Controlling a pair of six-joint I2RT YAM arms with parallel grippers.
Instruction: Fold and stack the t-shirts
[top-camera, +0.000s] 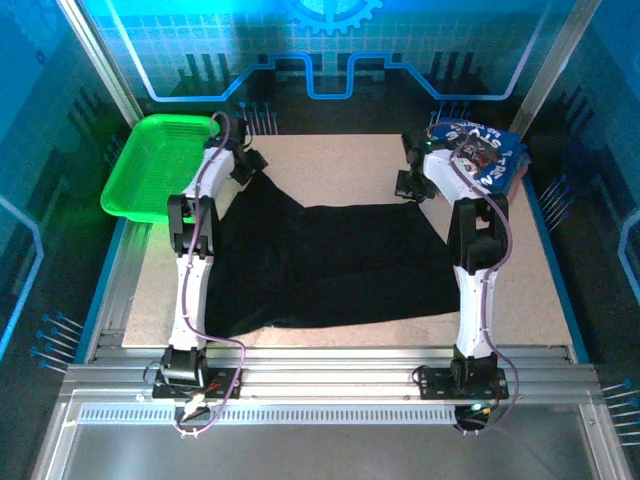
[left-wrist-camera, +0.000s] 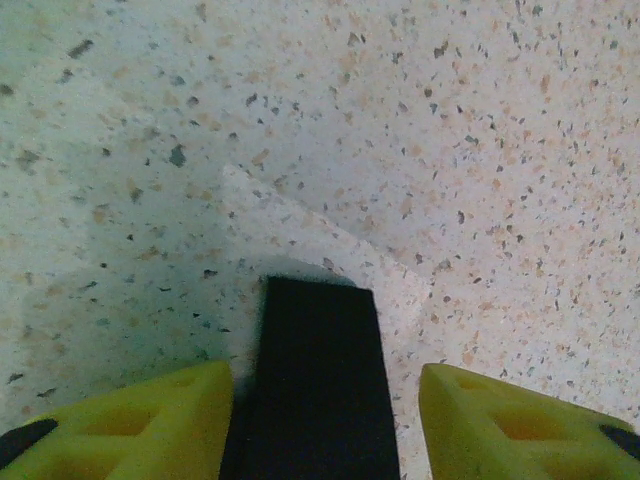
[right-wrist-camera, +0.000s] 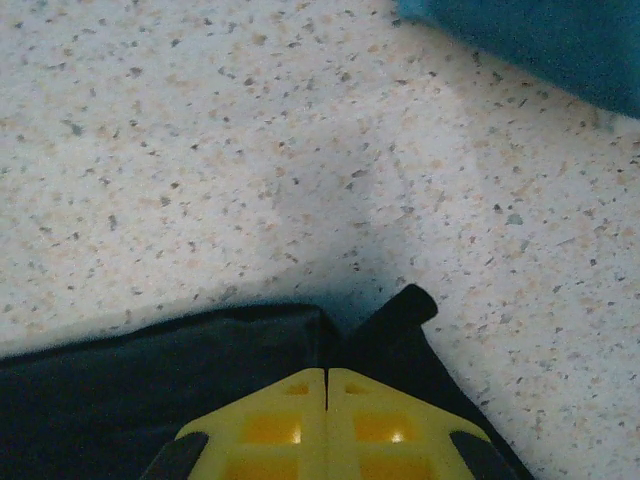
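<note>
Black t-shirt (top-camera: 320, 265) lies spread flat on the bench (top-camera: 330, 160), no fold yet, while the folded blue t-shirts (top-camera: 482, 150) wait far right. Right claw (right-wrist-camera: 327, 378) is pinched tight on its far-right corner. Left claw (left-wrist-camera: 322, 375) gapes wide astride the far-left corner, gripping nothing.

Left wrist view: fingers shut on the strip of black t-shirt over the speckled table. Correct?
Not quite. The left fingers are open: they stand well apart, and the strip of black t-shirt runs between them. The left wrist view shows this. The rest holds: the shirt lies over the speckled table.
</note>
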